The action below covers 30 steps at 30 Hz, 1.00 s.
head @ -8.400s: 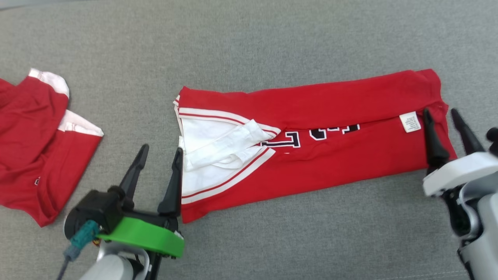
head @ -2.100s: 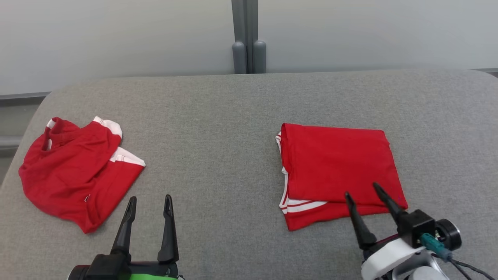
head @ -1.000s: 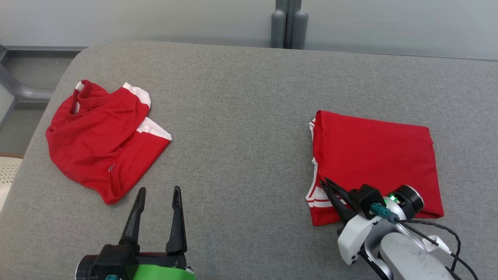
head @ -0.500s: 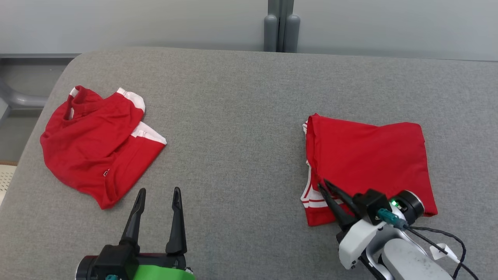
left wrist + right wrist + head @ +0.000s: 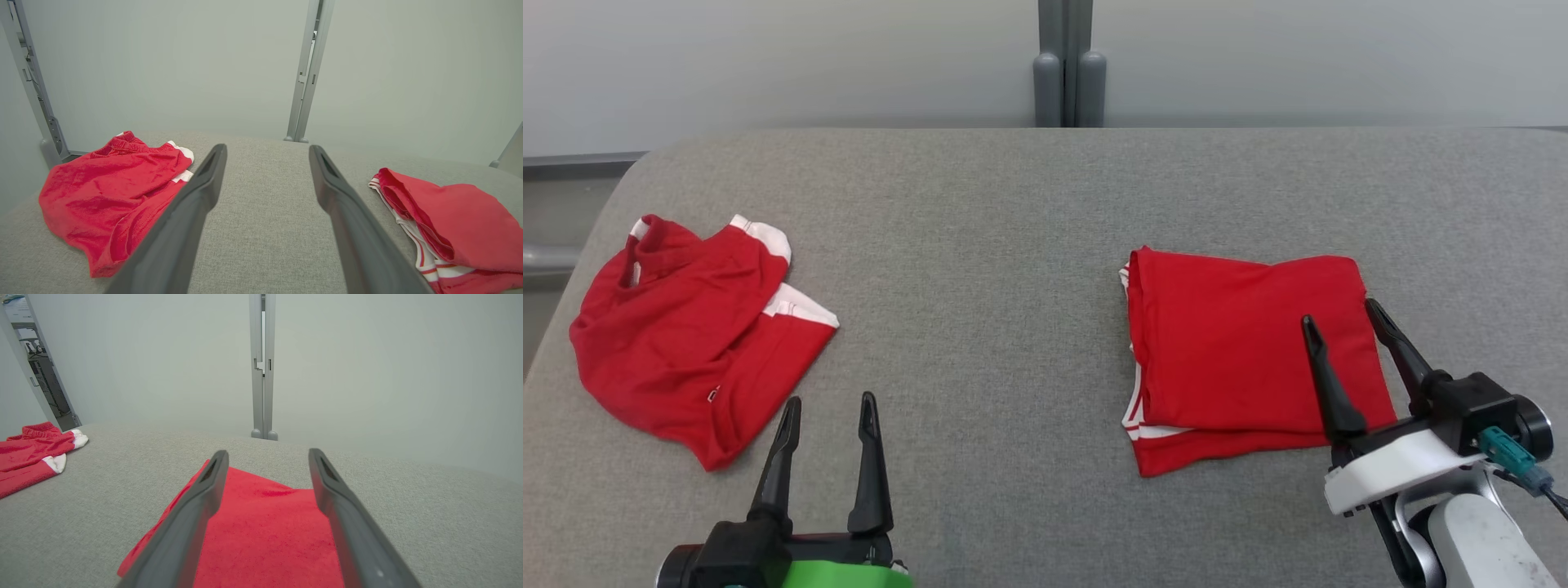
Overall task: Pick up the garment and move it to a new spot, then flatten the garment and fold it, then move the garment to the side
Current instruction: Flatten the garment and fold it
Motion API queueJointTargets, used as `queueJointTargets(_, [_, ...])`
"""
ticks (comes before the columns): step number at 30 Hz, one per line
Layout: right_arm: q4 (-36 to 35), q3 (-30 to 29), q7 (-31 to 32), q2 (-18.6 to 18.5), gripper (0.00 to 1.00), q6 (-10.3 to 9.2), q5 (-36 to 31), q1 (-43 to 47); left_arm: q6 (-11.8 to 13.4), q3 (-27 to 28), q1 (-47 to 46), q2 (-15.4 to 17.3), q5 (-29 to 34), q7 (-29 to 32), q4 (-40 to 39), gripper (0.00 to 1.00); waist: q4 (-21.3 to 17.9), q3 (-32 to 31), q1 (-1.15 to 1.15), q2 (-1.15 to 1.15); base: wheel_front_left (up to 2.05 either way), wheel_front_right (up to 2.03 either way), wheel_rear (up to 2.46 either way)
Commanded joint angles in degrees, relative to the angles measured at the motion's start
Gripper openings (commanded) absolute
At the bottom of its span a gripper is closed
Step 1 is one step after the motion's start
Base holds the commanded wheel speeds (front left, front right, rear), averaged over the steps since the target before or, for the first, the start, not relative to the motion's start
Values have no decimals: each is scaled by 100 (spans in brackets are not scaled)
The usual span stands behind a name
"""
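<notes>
Fingers of the right gripper (image 5: 1339, 313) are held apart over the folded garment (image 5: 1241, 343); presumably soft and limp, it is best pinched through all layers.

The left pincer (image 5: 829, 398) has two long black fingers (image 5: 778, 465) tapering to blunt tips, set on a black block (image 5: 739, 543) above a bright green collar (image 5: 845, 576). The right pincer (image 5: 1340, 311), alike in shape, rises from a white housing (image 5: 1388, 469) on a pale grey, speckled forearm (image 5: 1478, 543); a teal connector (image 5: 1507, 457) feeds a black cable (image 5: 1553, 498). Up close, the fingers are matt grey with a slot near each tip
</notes>
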Motion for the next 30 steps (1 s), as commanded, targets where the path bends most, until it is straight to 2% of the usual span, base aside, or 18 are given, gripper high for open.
queueJointTargets(1, [-93, -111, -15, 38, 100, -11, 42, 150, 11, 51, 69, 10, 83, 0, -32, 100, -187, -154, 0, 0, 0, 0, 0])
queueJointTargets(12, [-677, -231, -15, 51, 100, -10, 396, 865, 5, 155, 226, 11, 120, 0, -136, 100, -604, -414, 0, 0, 0, 0, 0])
queueJointTargets(30, [-699, -175, -15, 65, 100, -10, 438, 1121, -119, 189, 422, 11, 245, 0, -110, 100, -685, -577, 0, 0, 0, 0, 0])
